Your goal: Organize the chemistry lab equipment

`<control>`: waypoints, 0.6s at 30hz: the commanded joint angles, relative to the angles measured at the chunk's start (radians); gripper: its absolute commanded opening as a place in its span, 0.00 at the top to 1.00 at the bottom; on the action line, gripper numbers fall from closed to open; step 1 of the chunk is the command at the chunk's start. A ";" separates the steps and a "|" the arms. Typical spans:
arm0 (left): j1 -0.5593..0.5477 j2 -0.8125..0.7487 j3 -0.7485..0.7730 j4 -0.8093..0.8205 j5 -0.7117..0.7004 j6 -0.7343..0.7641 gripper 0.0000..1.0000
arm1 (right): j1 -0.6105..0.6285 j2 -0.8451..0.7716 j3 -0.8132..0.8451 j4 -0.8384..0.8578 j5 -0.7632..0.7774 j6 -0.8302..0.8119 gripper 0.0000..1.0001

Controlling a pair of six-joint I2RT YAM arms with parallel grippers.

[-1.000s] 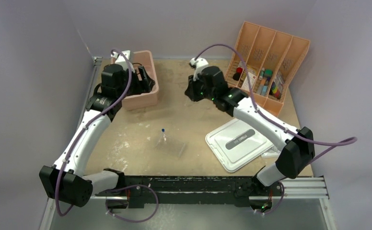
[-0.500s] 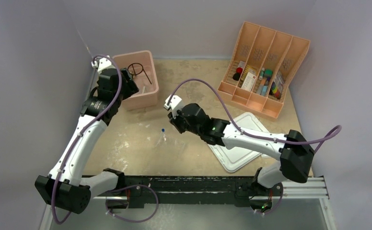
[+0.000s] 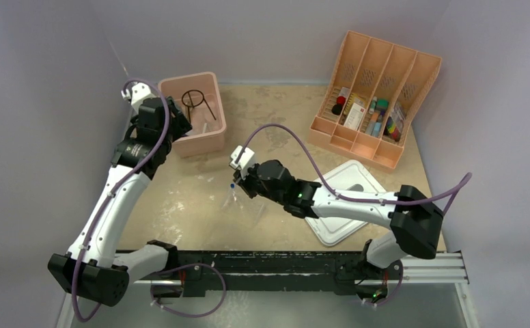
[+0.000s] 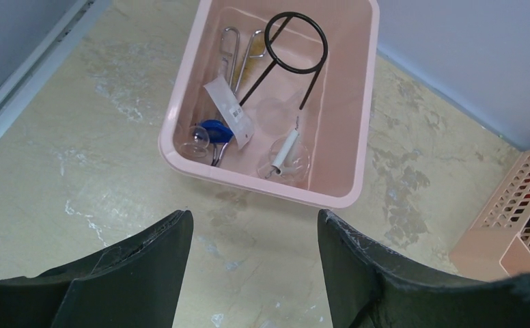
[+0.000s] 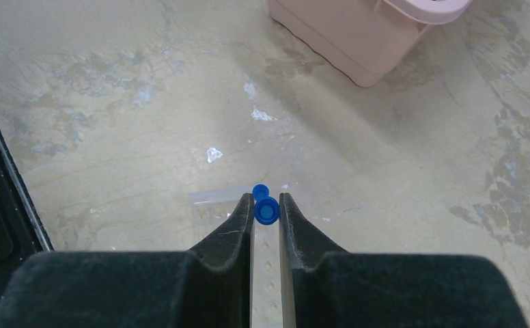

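From above, the right pincer (image 3: 233,186) sits at the clear plastic tray (image 3: 250,209), mid-counter (image 3: 283,137). The left wrist view has the left pincer (image 4: 254,215) gaping and empty beside the pink bin (image 4: 358,137), which holds the black wire ring (image 4: 296,70). The right wrist view shows the right pincer nipping a blue-capped tube (image 5: 267,210).

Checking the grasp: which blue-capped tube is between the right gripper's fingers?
The nearer blue-capped tube, inside the right gripper; the other tube sits just beyond its fingertips.

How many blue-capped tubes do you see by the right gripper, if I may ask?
2. One blue-capped tube sits between the fingertips of the right gripper; the second cap shows just beyond them. Others may be hidden.
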 commanded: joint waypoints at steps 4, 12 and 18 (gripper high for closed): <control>0.001 -0.047 0.035 0.025 -0.052 -0.008 0.34 | 0.015 0.045 -0.005 0.115 -0.012 0.004 0.93; 0.001 -0.043 0.028 0.027 -0.049 -0.003 0.34 | 0.019 0.072 -0.036 0.139 0.002 -0.005 0.94; 0.001 -0.050 0.014 0.039 -0.042 0.003 0.34 | 0.019 0.096 -0.038 0.134 0.011 -0.014 0.94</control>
